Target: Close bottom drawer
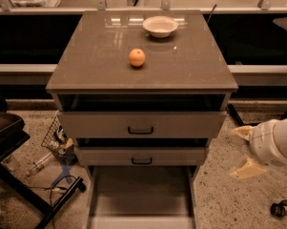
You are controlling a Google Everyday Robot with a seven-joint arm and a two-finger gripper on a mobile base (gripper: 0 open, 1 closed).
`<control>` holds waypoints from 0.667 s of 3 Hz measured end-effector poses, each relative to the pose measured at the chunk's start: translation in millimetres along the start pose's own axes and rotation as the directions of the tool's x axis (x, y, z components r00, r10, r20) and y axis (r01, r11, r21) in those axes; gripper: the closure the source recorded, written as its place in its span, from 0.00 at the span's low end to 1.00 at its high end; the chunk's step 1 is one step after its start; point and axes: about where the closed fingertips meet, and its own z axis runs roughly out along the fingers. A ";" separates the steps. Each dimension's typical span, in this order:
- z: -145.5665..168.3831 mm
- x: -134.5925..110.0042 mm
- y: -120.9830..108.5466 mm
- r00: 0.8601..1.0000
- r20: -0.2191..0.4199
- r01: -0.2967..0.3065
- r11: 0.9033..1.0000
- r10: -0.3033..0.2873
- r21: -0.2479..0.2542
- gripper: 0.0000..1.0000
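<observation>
The bottom drawer (pixel 140 197) is pulled far out of the taupe-grey cabinet (pixel 86 75). Its long shallow tray is empty and runs to the lower edge of the view, where only the top of its front (pixel 140 222) shows; its handle is out of view. Above it, the middle drawer (pixel 140 156) and top drawer (pixel 140 124) stand slightly out, each with a black handle. My gripper (pixel 239 151) hangs to the right of the cabinet at the height of the middle drawer. Its cream fingers (pixel 246 169) are spread, point left and hold nothing. It touches no drawer.
An orange (pixel 137 57) and a white bowl (pixel 160 26) sit on the cabinet top. A black chair base (pixel 19 185), a wire basket with clutter (pixel 57 137) and cables lie on the floor to the left. A caster (pixel 278 209) stands at the lower right.
</observation>
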 end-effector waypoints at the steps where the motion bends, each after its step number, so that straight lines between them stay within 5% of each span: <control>1: 53.2 30.2 12.2 1.000 0.026 -0.010 1.000 0.010 -0.006 0.58; 2: 95.0 53.8 36.4 0.997 0.056 -0.049 0.997 0.052 -0.055 0.81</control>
